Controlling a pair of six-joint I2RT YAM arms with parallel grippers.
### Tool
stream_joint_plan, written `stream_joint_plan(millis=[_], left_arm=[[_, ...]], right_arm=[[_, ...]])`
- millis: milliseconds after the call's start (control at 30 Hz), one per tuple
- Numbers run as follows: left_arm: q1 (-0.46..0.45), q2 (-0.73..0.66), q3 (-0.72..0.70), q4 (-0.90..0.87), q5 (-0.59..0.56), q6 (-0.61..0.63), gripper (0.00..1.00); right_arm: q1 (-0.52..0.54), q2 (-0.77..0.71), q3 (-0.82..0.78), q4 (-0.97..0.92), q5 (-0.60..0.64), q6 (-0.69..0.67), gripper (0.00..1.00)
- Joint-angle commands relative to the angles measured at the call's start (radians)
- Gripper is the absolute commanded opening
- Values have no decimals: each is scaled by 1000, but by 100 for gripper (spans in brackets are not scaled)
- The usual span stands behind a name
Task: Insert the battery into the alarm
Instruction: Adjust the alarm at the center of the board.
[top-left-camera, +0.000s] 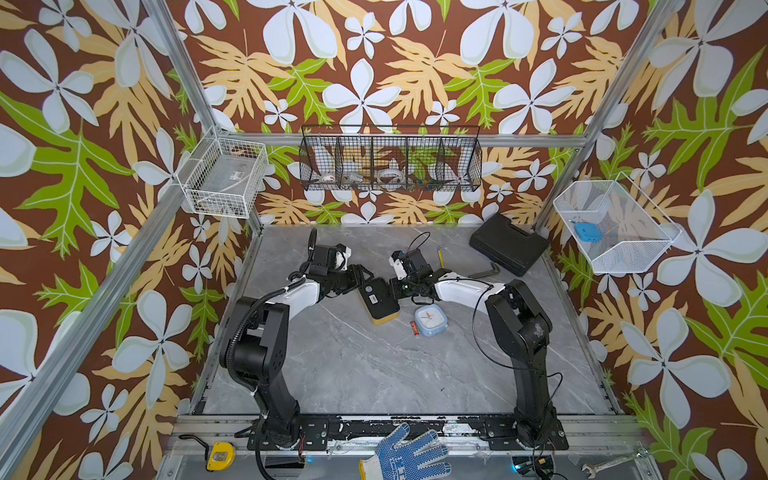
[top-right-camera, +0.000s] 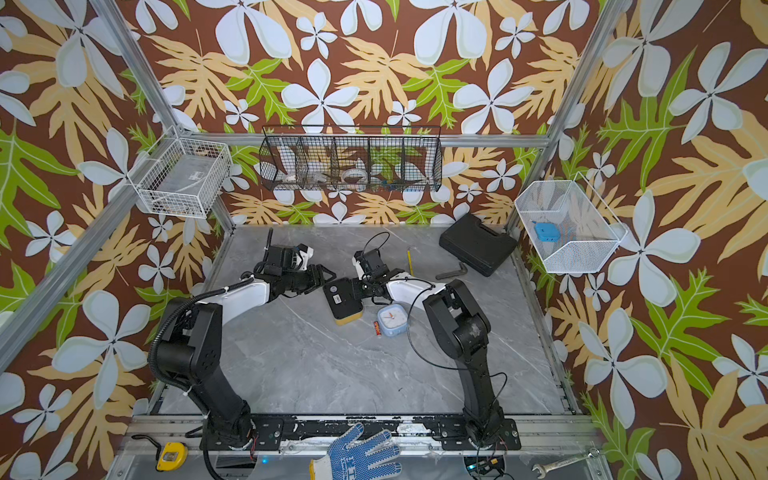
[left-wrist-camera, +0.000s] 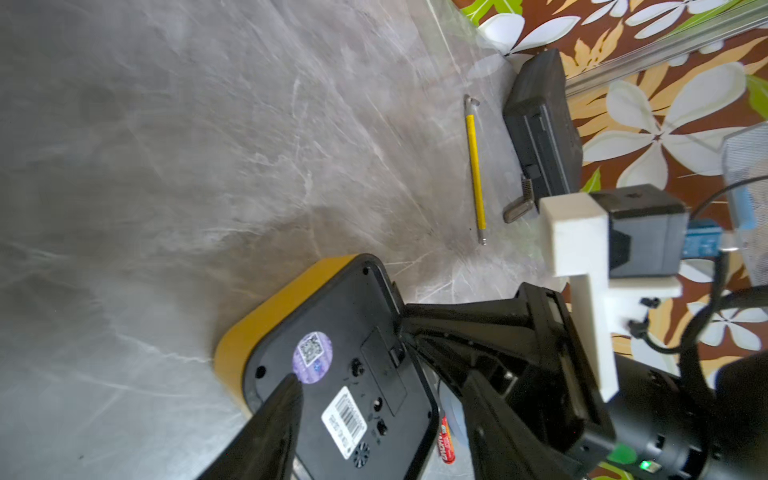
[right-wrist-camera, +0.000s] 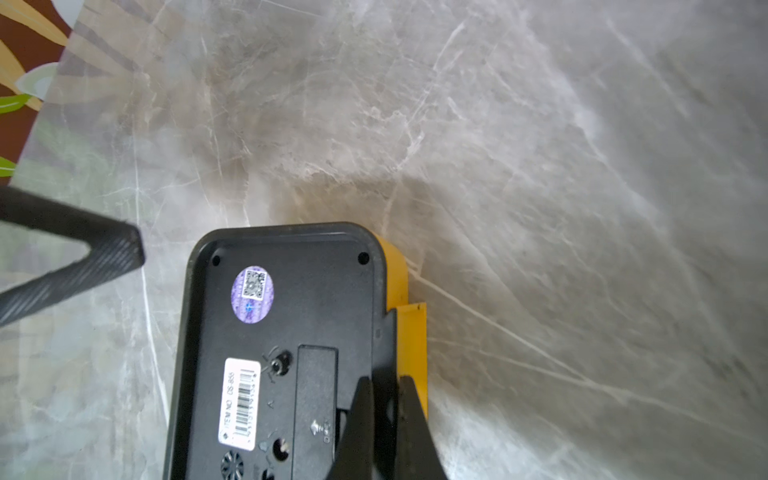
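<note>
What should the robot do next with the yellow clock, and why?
Probably bring the open left gripper down to slide off the battery cover. The cover is closed, the right gripper pinches the edge of the alarm, and the battery lies on the table.

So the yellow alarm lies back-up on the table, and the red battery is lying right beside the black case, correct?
Not quite. The red battery lies beside the small blue clock, not the black case, which sits apart at the back of the table. Both top views show this. The yellow alarm does lie back-up on the table.
</note>
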Motion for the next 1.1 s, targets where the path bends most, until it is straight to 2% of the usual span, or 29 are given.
stream_joint_plan(millis=[0, 400, 533, 800, 900, 1067], left_arm=[[9, -2, 9, -84, -51, 58, 66], [13, 40, -39, -37, 13, -4, 77], [13, 63, -50, -18, 22, -28, 78], [13, 107, -99, 127, 62, -142, 79], [13, 108, -123, 212, 72, -198, 76], [13, 90, -157, 326, 87, -264, 60]], right_arm=[[-9, 17, -24, -110, -22, 17, 4], [-33, 62, 35, -145, -85, 15, 0], [-37, 78, 49, -156, -102, 17, 0], [-45, 93, 51, -150, -134, 35, 0], [-46, 97, 54, -152, -140, 33, 0], [-46, 109, 71, -157, -153, 30, 0]])
